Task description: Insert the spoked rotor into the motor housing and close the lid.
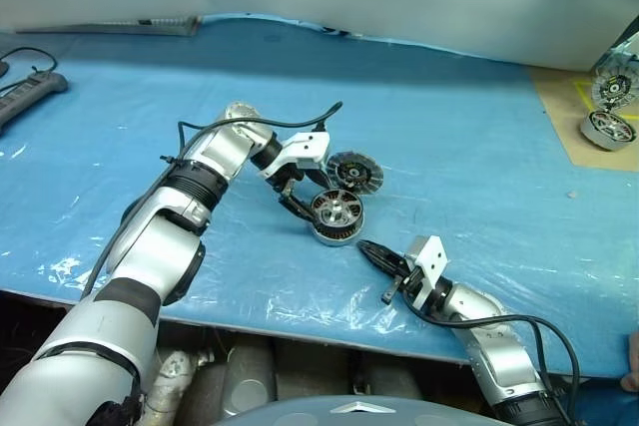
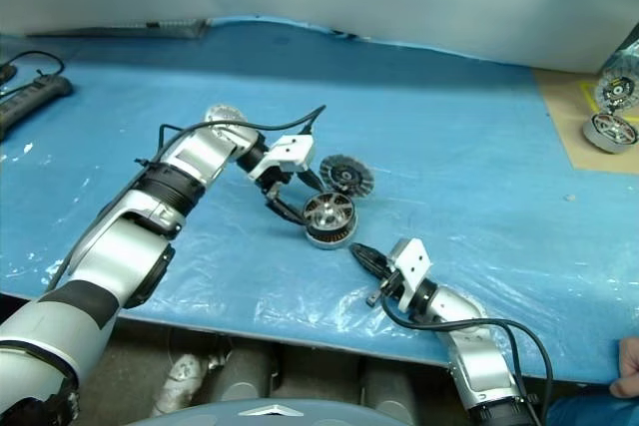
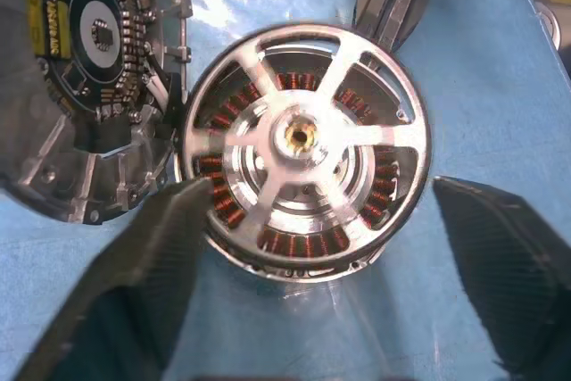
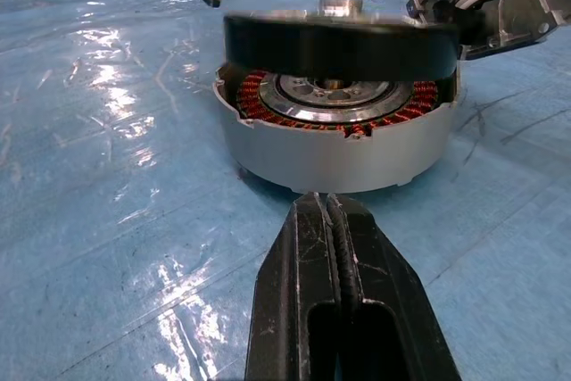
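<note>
Shut right gripper (image 4: 337, 211), spoked rotor (image 4: 339, 46) tilted atop motor housing (image 4: 335, 153)

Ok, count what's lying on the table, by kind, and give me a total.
Spoked rotor: 1
Motor housing: 1
Lid: 1
Spare motor: 1
Leaning disc beside it: 1
Power strip: 1
Total: 6

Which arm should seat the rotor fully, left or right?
Left. Its open gripper straddles the rotor, perched on the housing. The right gripper is shut, beside it.
</note>
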Controlling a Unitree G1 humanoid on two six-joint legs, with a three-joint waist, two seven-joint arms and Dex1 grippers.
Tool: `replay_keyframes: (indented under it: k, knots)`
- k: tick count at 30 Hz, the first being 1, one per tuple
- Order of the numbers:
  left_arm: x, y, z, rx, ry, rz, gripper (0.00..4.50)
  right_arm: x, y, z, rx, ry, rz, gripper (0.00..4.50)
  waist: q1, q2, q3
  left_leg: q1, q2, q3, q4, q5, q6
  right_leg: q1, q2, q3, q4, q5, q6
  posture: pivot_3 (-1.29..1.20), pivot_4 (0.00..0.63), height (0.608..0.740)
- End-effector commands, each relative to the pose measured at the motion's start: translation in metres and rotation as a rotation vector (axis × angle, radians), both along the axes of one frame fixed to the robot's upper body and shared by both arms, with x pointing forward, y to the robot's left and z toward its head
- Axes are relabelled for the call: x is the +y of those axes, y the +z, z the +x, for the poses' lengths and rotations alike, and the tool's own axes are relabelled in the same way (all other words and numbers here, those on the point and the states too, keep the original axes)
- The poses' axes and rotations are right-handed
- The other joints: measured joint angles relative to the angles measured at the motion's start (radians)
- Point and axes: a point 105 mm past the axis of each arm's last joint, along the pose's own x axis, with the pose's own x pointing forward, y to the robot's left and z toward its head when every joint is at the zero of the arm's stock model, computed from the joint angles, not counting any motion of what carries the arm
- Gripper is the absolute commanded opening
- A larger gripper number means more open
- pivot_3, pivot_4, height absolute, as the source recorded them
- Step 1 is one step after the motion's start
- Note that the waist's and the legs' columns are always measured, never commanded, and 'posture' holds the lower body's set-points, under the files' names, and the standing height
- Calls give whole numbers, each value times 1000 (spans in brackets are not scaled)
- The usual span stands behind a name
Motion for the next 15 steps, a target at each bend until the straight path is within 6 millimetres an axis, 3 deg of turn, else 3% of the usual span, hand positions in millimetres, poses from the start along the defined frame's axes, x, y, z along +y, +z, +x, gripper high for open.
replay_keyframes:
  k: [1,8,12,15]
  knots:
    - [-6,15,3,-44,-22,-22,4438,0,1,-2,10,-10,9,0,0,0,0,0,0,0,0,0,0,0,0,0,0,0,0,0,150,740]
    - [-7,24,2,-31,-16,-65,4438,1,6,-1,10,-14,12,0,0,0,0,0,0,0,-1,0,0,0,0,0,-1,0,0,0,150,740]
    - [-3,35,-1,4,11,-132,3581,1,9,2,7,-20,15,0,0,0,0,0,0,0,-1,0,0,-1,0,0,-1,0,0,0,150,740]
    - [6,40,-2,12,46,-183,2547,-1,10,4,3,-37,19,0,-1,0,0,0,0,0,-2,0,0,-1,0,0,-1,0,0,0,150,740]
